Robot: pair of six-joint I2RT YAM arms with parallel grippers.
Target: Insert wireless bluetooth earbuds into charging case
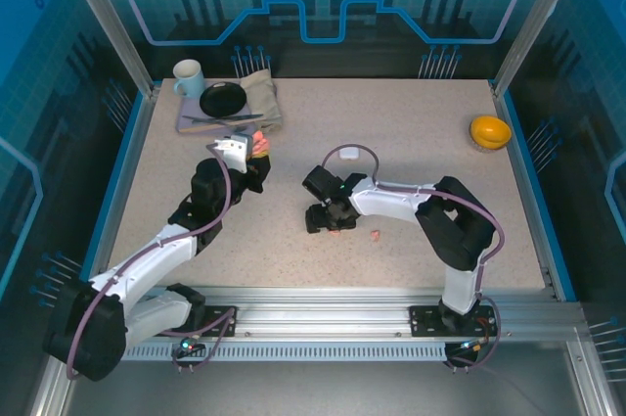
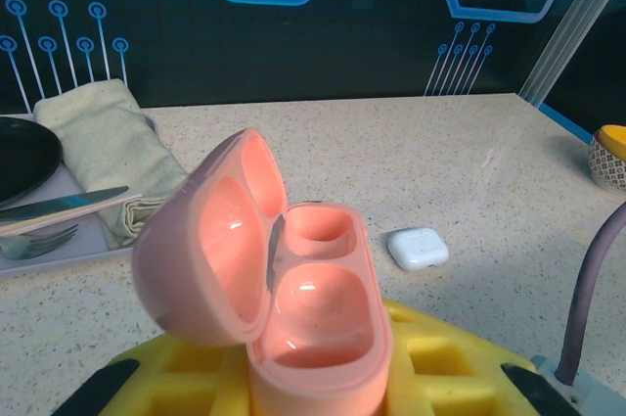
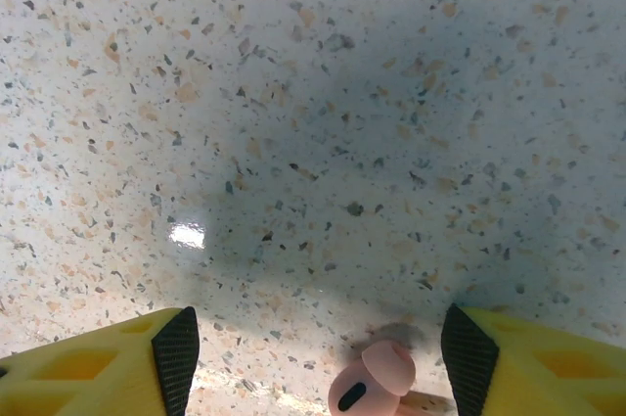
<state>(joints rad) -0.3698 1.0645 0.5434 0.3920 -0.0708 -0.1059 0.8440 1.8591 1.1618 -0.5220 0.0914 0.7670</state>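
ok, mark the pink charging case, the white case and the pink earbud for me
pink charging case [image 2: 313, 303], left wrist view, lower well of its open base.
white case [image 2: 418, 248], left wrist view, top of its closed lid.
pink earbud [image 3: 379, 380], right wrist view, its rounded body.

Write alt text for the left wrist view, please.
An open pink case, its wells seemingly empty, stands gripped in the left end effector. Behind it on the table lie a closed white case and, far left, a folded napkin beside a black plate.

White-black arms [image 1: 391, 199], purple cables [image 1: 350, 147] (yellow tool fingers [image 3: 98, 362]).
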